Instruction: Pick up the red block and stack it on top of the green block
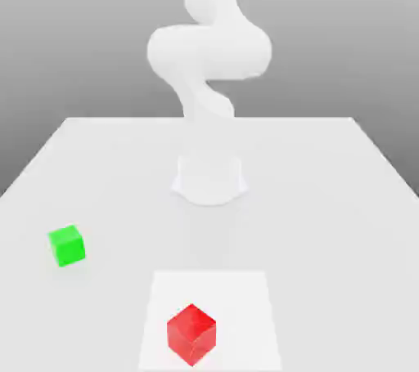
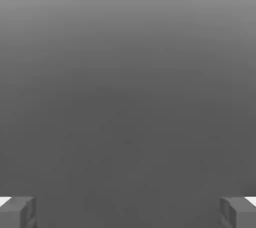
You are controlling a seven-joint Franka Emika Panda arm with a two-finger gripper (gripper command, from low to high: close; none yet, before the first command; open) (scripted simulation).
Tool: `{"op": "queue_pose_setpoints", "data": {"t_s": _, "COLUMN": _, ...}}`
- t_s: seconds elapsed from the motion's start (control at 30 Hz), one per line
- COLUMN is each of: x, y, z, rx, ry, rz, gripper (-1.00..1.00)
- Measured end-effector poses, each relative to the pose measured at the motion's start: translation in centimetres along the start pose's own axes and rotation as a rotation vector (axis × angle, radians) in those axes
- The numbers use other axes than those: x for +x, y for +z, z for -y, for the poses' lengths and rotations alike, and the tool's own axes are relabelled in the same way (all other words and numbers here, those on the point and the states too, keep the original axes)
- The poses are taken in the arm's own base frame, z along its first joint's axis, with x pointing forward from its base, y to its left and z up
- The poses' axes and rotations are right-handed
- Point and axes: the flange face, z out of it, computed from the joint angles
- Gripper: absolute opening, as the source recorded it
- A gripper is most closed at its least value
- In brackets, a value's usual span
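The 2 fingers (image 2: 17, 213) stand wide apart, gripping nothing (ready, I judge, for grasping); the red block (image 1: 191, 334) and green block (image 1: 66, 246) rest well apart on the table (image 1: 327, 199).

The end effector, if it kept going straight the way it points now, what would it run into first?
Probably nothing nearby. In the hand view the end effector has its fingertips spread wide with plain grey ahead, no block between them. Depth is unclear, so treat that as provisional.

— Arm (image 1: 209, 51): plain white, smooth, made of fat rounded links. Round white base (image 1: 209, 180).

— No markings, cables or screws visible. Gripper (image 2: 128, 213): blocky grey fingertips (image 2: 17, 213), white-edged at the outer corners.
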Motion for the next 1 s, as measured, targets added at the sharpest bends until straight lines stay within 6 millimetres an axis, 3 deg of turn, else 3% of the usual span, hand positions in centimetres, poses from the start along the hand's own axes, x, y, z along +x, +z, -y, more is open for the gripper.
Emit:
{"op": "queue_pose_setpoints", "data": {"t_s": 0.23, "x": -1.7, "y": 14.6, "z": -2.4, "rx": -0.219, "ry": 0.172, "rz": 0.069, "gripper": 0.00}}
{"op": "queue_pose_setpoints", "data": {"t_s": 0.5, "x": -6.1, "y": 28.6, "z": -9.2, "rx": -0.440, "ry": 0.374, "rz": 0.161, "gripper": 0.00}}
{"op": "queue_pose_setpoints", "data": {"t_s": 0.67, "x": -10.1, "y": 35.3, "z": -14.6, "rx": -0.566, "ry": 0.513, "rz": 0.228, "gripper": 0.00}}
{"op": "queue_pose_setpoints", "data": {"t_s": 0.8, "x": -14.3, "y": 39.4, "z": -18.6, "rx": -0.654, "ry": 0.616, "rz": 0.289, "gripper": 0.00}}
{"op": "queue_pose_setpoints", "data": {"t_s": 0.97, "x": -17.5, "y": 44.0, "z": -21.9, "rx": -0.672, "ry": 0.639, "rz": 0.301, "gripper": 0.00}}
{"op": "queue_pose_setpoints", "data": {"t_s": 1.0, "x": -17.9, "y": 44.6, "z": -22.3, "rx": -0.673, "ry": 0.639, "rz": 0.301, "gripper": -1.00}}
